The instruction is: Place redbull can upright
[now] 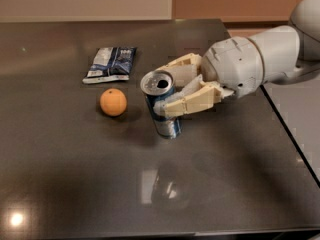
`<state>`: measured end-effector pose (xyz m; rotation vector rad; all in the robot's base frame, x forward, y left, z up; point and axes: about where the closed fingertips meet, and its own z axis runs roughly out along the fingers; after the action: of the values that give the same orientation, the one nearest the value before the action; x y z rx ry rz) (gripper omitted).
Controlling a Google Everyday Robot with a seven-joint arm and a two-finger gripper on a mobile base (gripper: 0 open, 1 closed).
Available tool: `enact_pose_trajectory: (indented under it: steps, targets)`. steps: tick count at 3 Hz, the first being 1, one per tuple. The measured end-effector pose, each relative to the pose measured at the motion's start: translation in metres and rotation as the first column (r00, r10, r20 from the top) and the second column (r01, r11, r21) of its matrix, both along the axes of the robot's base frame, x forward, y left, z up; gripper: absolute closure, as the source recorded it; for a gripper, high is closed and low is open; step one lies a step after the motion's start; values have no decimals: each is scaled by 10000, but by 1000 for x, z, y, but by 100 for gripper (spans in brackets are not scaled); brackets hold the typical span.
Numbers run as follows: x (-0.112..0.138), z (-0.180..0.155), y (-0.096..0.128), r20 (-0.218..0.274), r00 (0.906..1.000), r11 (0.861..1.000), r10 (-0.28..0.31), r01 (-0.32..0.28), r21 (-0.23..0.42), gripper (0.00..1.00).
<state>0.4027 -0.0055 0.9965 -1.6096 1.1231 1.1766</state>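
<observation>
The redbull can [161,110] is a slim blue and silver can with an open silver top. It is near the middle of the dark table, tilted a little with its top toward the camera and its base well above the surface. My gripper [172,91] reaches in from the right and is shut on the can, one cream finger behind it and one across its front. The white arm [250,66] runs off to the upper right.
An orange [113,102] lies left of the can. A blue-and-white snack bag [111,63] lies behind the orange. The dark table [75,174] ends at a right edge near the arm and a front edge at the bottom.
</observation>
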Motion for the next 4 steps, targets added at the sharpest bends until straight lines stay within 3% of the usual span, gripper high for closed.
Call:
enact_pose_trajectory:
  steps: [1, 4]
  targets:
    - [16, -16, -12, -562, 9980, 9984, -299, 326, 463, 100]
    - [53, -58, -37, -1400, 9883, 9908, -614, 773, 1113, 100]
